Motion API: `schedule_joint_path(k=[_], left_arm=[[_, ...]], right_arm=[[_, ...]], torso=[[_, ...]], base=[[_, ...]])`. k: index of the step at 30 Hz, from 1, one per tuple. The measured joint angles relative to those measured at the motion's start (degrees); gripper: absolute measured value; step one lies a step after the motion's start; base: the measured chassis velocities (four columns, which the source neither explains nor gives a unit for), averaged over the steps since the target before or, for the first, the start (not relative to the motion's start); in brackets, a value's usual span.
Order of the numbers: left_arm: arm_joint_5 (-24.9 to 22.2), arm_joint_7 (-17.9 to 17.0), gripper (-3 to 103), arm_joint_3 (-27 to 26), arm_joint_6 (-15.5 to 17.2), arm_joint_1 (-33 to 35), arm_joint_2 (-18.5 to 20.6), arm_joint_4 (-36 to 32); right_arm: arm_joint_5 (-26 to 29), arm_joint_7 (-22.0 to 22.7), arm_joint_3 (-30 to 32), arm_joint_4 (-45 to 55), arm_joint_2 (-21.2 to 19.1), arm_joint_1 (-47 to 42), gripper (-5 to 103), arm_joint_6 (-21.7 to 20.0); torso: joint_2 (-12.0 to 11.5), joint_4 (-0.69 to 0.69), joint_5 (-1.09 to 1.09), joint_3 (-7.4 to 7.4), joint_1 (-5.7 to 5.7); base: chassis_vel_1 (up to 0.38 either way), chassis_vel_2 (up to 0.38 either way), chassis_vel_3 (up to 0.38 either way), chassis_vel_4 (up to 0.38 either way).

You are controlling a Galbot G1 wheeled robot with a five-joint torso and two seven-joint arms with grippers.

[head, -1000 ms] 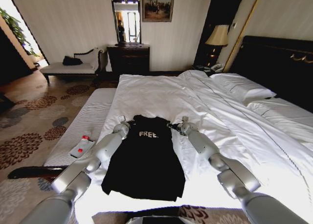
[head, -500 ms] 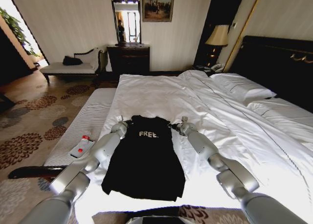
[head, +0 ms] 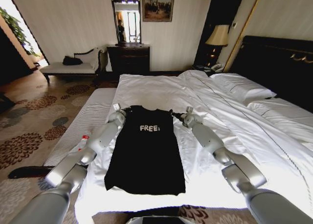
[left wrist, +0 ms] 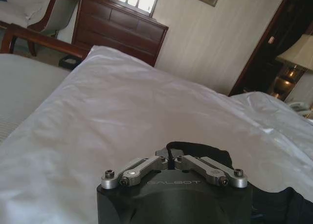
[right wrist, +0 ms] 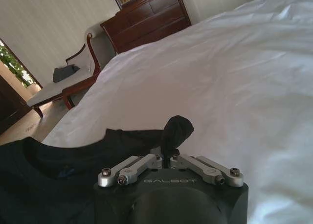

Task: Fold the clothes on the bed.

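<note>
The black T-shirt (head: 145, 153) with white "FREE!" lettering lies stretched lengthwise on the white bed (head: 166, 94), collar toward the far side. My left gripper (head: 122, 110) is shut on the shirt's left shoulder, and a pinch of black fabric (left wrist: 195, 149) shows at its closed fingers (left wrist: 168, 160). At the opposite shoulder, my right gripper (head: 177, 115) is shut on the shirt, with a tuft of black cloth (right wrist: 175, 131) bunched between its fingers (right wrist: 166, 158). Both shoulders are held well above the sheet.
A grey-striped bench (head: 83, 128) runs along the bed's left side with a small red-capped object (head: 84, 140) on it. Pillows (head: 239, 87) and the dark headboard (head: 279, 67) are at right. A dresser (head: 128, 58) and chaise (head: 73, 65) stand by the far wall.
Both grippers have risen, lifting the shirt's shoulders up off the bed. The shirt is now drawn out longer and flatter, its lettering shifted farther up.
</note>
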Motion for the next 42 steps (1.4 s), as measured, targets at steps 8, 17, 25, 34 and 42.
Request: schedule_joint_path(k=[8, 17, 25, 34, 42], left_arm=[[-3.14, 1.57, 1, 1.39, -0.06, -6.69, 0.19, 1.80], [-2.31, 2.22, 1, 2.69, -0.79, -5.30, -0.77, 1.76], [0.51, 1.50, 1, 1.49, -2.97, 1.02, 0.24, -1.91], [2.52, 1.48, 1, 0.38, -7.30, 8.10, 4.91, -10.06], [2.75, -0.35, 1, -0.19, -8.91, 17.60, 11.52, -26.94]], right_arm=[[-1.23, -3.32, -2.57, -4.78, 0.77, 5.27, 2, 3.85], [-2.47, -4.45, -3.45, -5.23, 1.40, 3.82, 2, 6.43], [-1.96, -3.29, -3.18, -0.90, 0.18, -0.25, 2, 7.99], [-6.22, -2.39, -1.86, 8.16, -3.93, -8.38, 2, 12.04], [-11.27, 2.12, 0.51, 21.95, -8.44, -19.77, 2, 17.46]], torso=[[0.00, -0.01, 0.00, 0.00, 0.00], [0.00, 0.00, 0.00, 0.00, 0.00], [0.00, 0.01, 0.01, 0.00, 0.01], [0.00, -0.02, 0.01, -0.01, 0.00], [0.01, -0.01, 0.00, -0.02, -0.01]], base=[[0.000, 0.000, 0.000, 0.000], [0.000, 0.000, 0.000, 0.000], [0.000, 0.000, 0.000, 0.000], [0.000, 0.000, 0.000, 0.000], [0.000, 0.000, 0.000, 0.000]])
